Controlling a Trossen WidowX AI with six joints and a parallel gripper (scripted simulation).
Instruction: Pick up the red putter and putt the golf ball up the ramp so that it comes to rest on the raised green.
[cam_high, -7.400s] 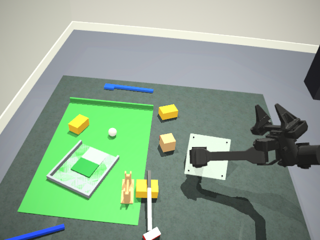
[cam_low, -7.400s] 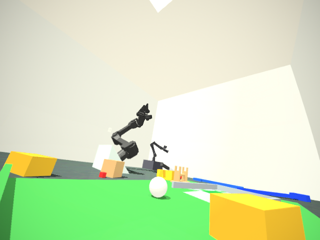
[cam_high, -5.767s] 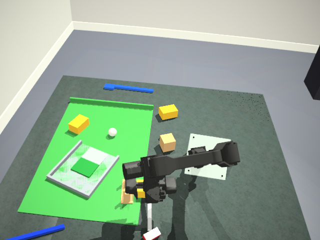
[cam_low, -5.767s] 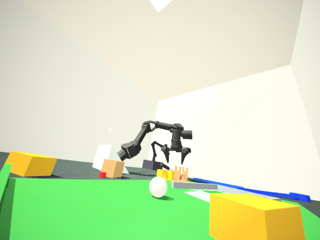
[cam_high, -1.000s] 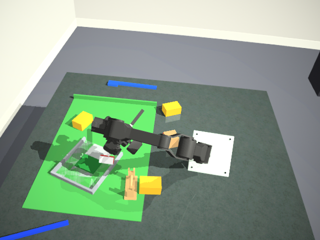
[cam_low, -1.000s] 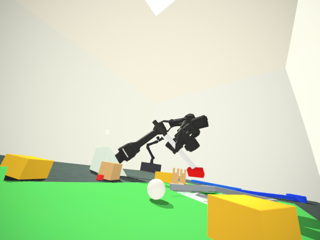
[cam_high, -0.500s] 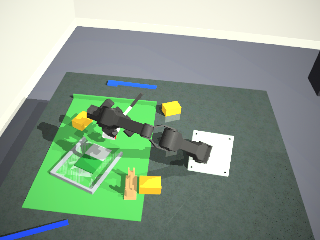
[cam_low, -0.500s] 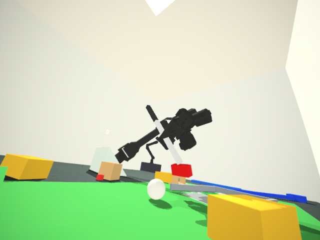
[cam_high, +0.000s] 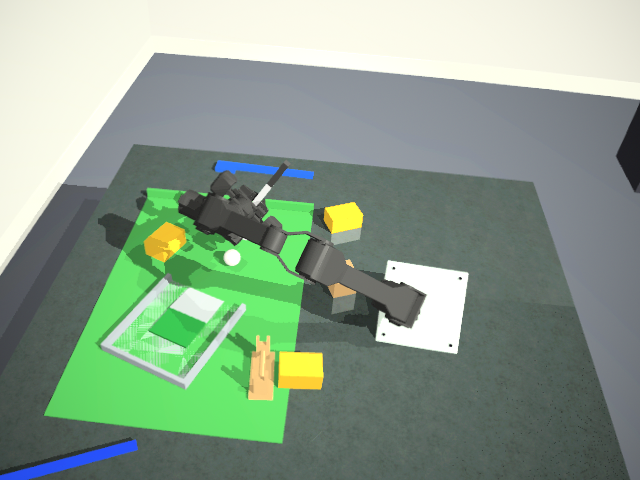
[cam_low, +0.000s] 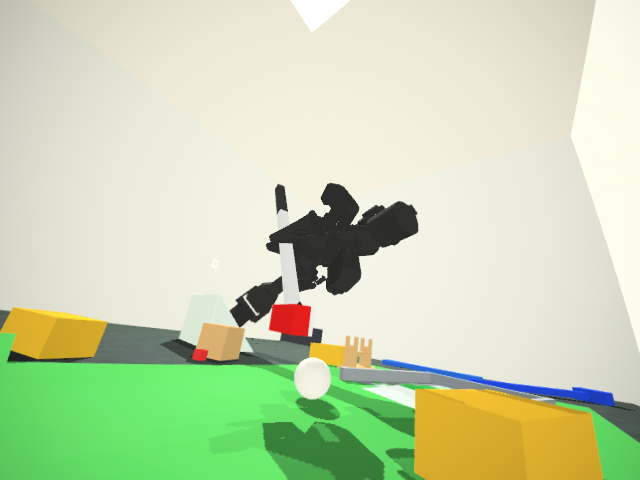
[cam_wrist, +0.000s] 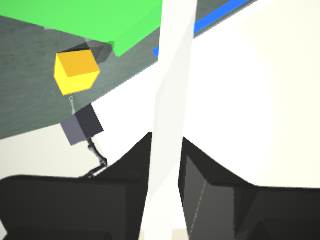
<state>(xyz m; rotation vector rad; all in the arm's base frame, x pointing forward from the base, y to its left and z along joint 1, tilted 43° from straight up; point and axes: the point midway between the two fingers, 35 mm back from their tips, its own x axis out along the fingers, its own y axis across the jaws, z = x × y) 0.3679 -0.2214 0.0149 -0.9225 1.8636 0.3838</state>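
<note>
Now the gripper is clamped tight on the putter shaft (red head hanging mid-frame), golf ball low centre; lower the face squarely behind it, then stroke gently rampward.

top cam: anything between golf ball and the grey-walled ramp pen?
Nothing. In the top view only shadowed green mat separates the golf ball from the pen.

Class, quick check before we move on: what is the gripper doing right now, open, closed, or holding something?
Gripper: closed on the white shaft of the red putter, which it holds above the green mat.
</note>
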